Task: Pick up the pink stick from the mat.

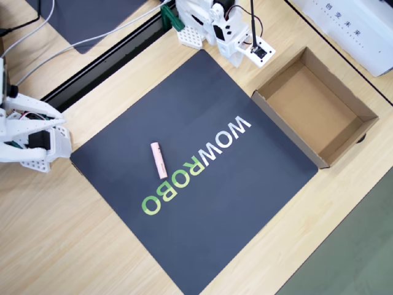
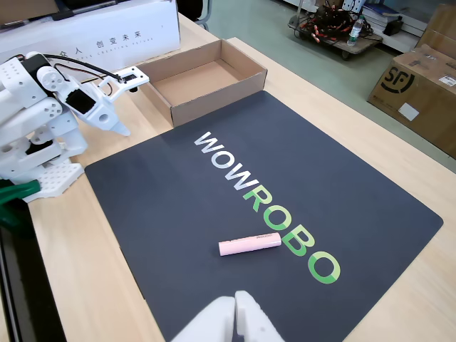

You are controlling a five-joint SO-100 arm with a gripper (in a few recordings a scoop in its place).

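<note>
The pink stick (image 1: 158,160) (image 2: 249,244) lies flat on the dark mat (image 1: 202,98) (image 2: 370,185), beside the green "ROBO" letters. It rests alone, with nothing touching it. My white arm is folded up at the mat's near corner. Its gripper (image 1: 236,56) (image 2: 117,127) hovers over the mat's corner far from the cardboard box, well away from the stick. The jaws look shut with nothing between them.
An open cardboard box (image 1: 287,134) (image 2: 214,94) stands against one side of the mat. A white lettered carton (image 1: 353,31) (image 2: 92,32) sits behind it. A plain dark mat (image 1: 92,18) and a black rail (image 1: 104,61) lie past the table's gap.
</note>
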